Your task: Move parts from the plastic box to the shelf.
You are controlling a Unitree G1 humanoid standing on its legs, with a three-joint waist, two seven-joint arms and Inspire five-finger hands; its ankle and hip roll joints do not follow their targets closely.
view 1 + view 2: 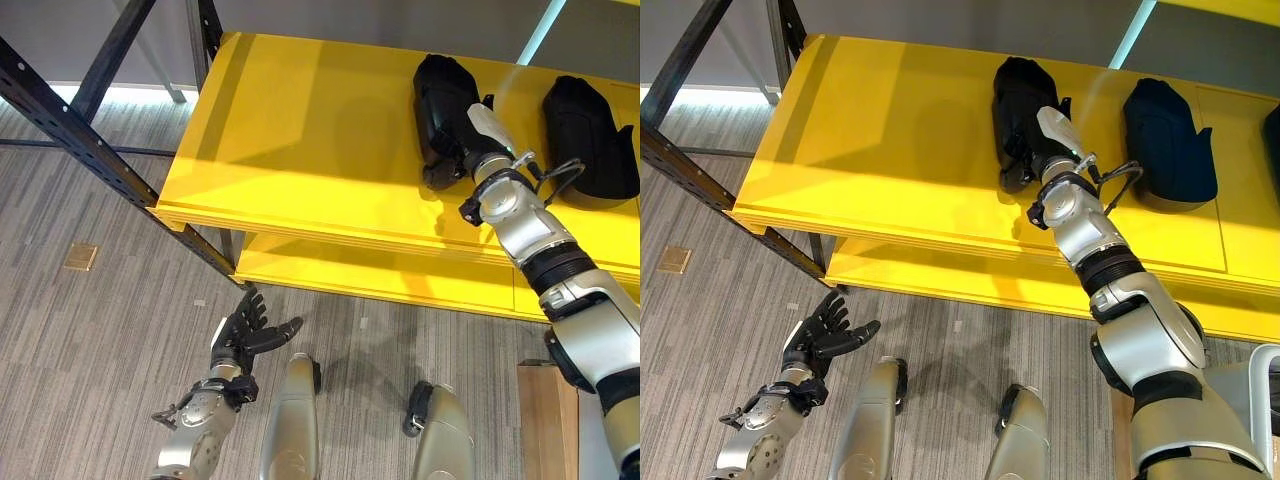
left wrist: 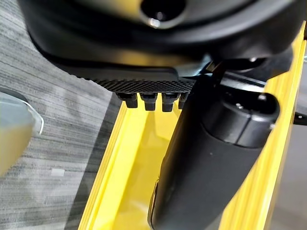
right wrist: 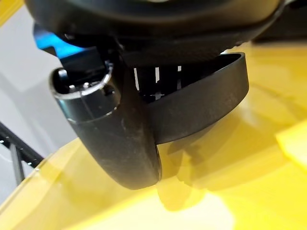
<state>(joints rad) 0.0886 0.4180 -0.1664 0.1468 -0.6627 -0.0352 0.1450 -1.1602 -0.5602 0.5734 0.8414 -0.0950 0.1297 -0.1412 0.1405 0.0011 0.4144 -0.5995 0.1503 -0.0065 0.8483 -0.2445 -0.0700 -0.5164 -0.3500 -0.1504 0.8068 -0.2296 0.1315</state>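
I have the right hand [image 1: 470,140] up over the top board of the yellow shelf [image 1: 300,130], wrapped round a black part [image 1: 440,105] that is held just above the board. In the right wrist view the thumb [image 3: 115,143] curls over the black part's curved rim [image 3: 201,108], with the fingers on its far side, so I read it as grasping that part. A second black part [image 1: 590,135] lies on the same board just to the right, apart from the first and untouched. The shelf's lower yellow board [image 1: 400,280] shows beneath the top one, and a dark steel upright [image 1: 90,150] runs diagonally at the left. My left hand [image 1: 250,330] hangs low over the grey striped floor [image 1: 90,340] in front of the shelf, fingers spread and relaxed, holding nothing. A small brass floor plate [image 1: 81,257] sits off to the left.
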